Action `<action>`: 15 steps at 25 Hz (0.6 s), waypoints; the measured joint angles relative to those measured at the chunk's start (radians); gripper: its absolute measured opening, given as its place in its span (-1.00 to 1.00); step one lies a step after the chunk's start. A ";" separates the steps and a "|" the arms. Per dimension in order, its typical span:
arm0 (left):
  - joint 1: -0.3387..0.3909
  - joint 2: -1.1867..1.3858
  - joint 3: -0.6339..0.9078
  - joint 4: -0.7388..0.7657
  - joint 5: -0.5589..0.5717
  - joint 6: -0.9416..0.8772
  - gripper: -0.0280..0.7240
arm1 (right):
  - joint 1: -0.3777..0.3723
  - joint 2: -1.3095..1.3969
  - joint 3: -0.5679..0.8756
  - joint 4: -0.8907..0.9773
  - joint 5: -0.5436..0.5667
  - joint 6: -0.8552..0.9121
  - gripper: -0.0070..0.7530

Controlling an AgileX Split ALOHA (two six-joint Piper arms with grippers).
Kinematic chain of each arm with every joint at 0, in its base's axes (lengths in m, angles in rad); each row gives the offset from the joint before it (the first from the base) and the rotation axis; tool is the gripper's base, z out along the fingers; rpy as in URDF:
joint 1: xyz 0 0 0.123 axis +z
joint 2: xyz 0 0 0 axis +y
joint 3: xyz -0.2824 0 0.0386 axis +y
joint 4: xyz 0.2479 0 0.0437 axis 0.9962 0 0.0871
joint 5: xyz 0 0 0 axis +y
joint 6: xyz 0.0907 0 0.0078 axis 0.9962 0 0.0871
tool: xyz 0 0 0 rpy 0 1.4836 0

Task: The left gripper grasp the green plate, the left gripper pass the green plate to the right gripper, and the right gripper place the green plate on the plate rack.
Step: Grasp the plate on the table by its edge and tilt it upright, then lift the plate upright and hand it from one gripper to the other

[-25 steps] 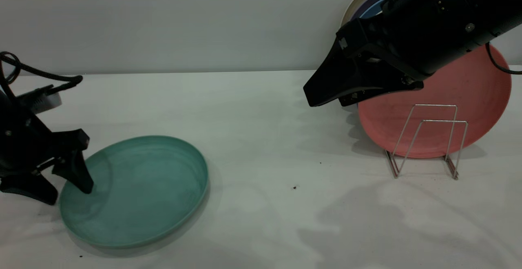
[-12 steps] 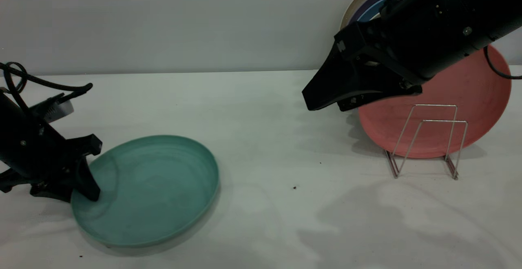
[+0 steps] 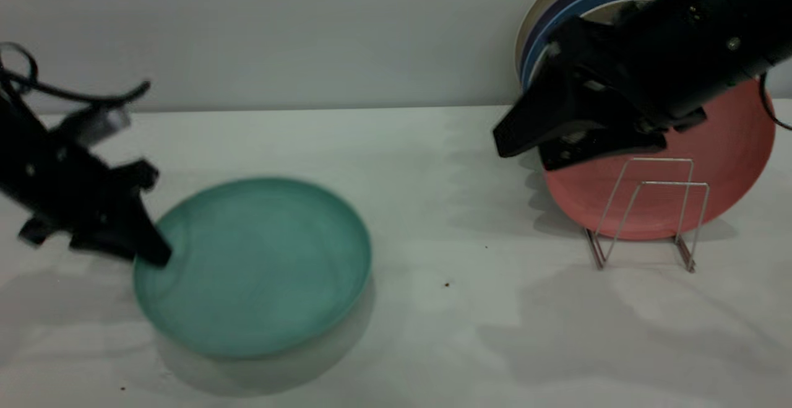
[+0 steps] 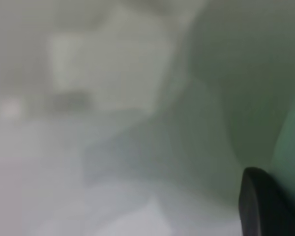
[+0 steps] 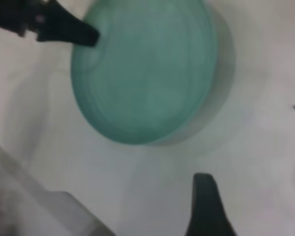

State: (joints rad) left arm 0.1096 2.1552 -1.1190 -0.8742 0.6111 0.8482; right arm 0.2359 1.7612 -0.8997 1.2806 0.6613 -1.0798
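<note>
Left claw (image 3: 145, 244) closed on the near-left rim of the green plate (image 3: 253, 265), which hangs tilted just clear of the white counter (image 3: 421, 309) with its shadow beneath, at the counter's left-centre. Right claw (image 3: 532, 145) hovers high at the right, well apart from the green plate, over the silver plate rack (image 3: 646, 210); fingers parted, holding nothing. A salmon-pink plate (image 3: 711, 166) stands upright against the rack, and behind it blue and cream plates (image 3: 557, 12) lean at the wall.
</note>
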 joint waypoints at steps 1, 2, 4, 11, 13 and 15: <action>0.000 -0.007 -0.007 -0.029 0.020 0.043 -0.88 | -0.018 0.026 -0.020 0.000 0.036 0.001 0.36; 0.000 -0.011 -0.009 -0.061 0.041 0.088 -0.88 | -0.031 0.054 -0.039 0.001 0.064 0.001 0.36; 0.000 -0.014 -0.010 -0.117 0.084 0.162 -0.88 | -0.041 0.106 -0.090 0.009 0.100 0.002 0.36; -0.040 -0.014 -0.010 -0.203 0.157 0.276 -0.88 | -0.034 0.274 -0.238 0.023 0.210 0.043 0.36; -0.071 -0.014 -0.010 -0.206 0.152 0.279 -0.88 | -0.029 0.297 -0.252 0.038 0.221 0.047 0.36; -0.100 -0.014 -0.010 -0.216 0.145 0.283 -0.88 | -0.026 0.302 -0.256 0.041 0.224 0.049 0.36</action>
State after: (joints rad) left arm 0.0094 2.1409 -1.1290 -1.0898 0.7561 1.1310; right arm 0.2097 2.0628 -1.1556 1.3216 0.8855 -1.0308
